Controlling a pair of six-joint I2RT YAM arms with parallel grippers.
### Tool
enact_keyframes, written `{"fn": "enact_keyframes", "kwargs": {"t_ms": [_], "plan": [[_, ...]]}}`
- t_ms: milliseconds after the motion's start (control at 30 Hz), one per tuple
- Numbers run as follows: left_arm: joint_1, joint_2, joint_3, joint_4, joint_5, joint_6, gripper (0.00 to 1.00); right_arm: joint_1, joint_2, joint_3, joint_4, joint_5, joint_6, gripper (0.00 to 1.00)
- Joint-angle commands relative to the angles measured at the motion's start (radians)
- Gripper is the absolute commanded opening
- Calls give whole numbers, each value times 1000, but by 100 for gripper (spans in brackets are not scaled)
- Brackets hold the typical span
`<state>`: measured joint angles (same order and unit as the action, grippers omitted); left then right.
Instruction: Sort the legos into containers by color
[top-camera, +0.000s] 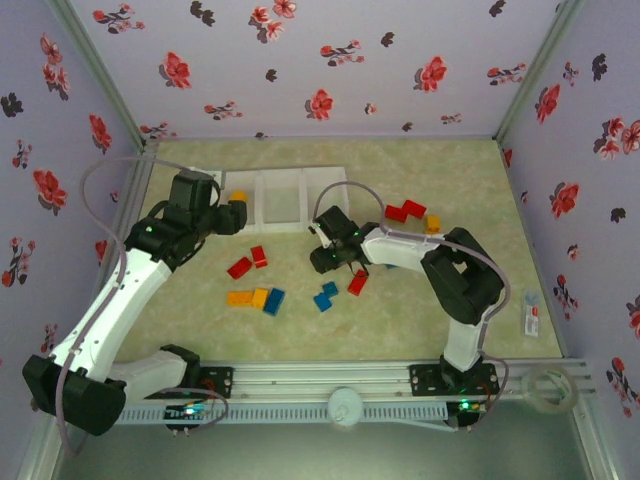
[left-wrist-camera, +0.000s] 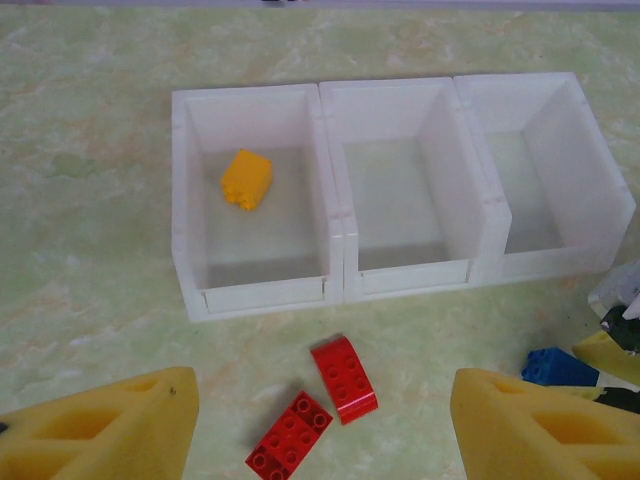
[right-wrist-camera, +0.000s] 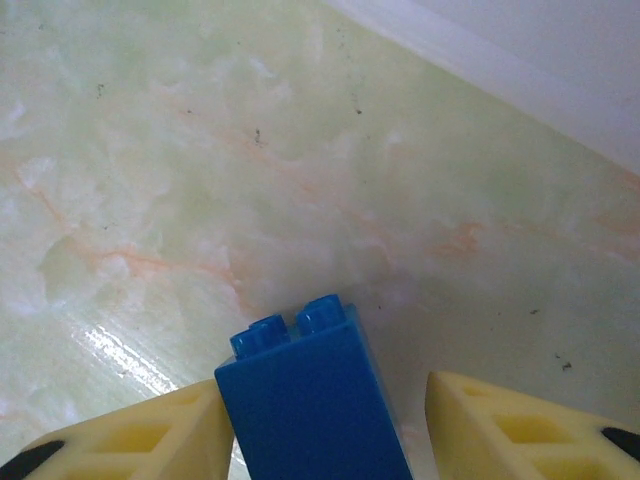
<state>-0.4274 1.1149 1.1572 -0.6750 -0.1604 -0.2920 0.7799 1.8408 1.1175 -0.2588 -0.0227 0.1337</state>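
Note:
The containers (left-wrist-camera: 333, 215) are one white tray of three compartments; the left one holds a yellow-orange lego (left-wrist-camera: 246, 178), the other two show nothing inside. My left gripper (left-wrist-camera: 322, 398) hovers open in front of the tray, above two red legos (left-wrist-camera: 343, 377) (left-wrist-camera: 290, 431) lying on the table. My right gripper (right-wrist-camera: 325, 400) is low over the table with a blue lego (right-wrist-camera: 310, 400) between its fingers. Its left finger (right-wrist-camera: 150, 440) touches the brick and the right finger (right-wrist-camera: 500, 425) stands off with a gap. In the top view the left gripper (top-camera: 238, 217) and right gripper (top-camera: 328, 260) flank the tray's (top-camera: 283, 226) front.
Loose legos lie across the middle of the table: orange (top-camera: 248, 297), blue (top-camera: 274, 301), blue (top-camera: 325, 295), red (top-camera: 357, 283). A red pair (top-camera: 405, 211) and an orange one (top-camera: 432, 224) sit at the right. Flowered walls enclose the table.

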Motion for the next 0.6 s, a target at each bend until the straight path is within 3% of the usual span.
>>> {"fn": "enact_keyframes", "kwargs": {"t_ms": [0,567], "plan": [[-6,-9,1,-23,-18,5,68,7,11,28,-1,5,-13,50],[-6,-18,-3,-32,-20,11,68,7,-78,22,-15,26,-17,37]]}}
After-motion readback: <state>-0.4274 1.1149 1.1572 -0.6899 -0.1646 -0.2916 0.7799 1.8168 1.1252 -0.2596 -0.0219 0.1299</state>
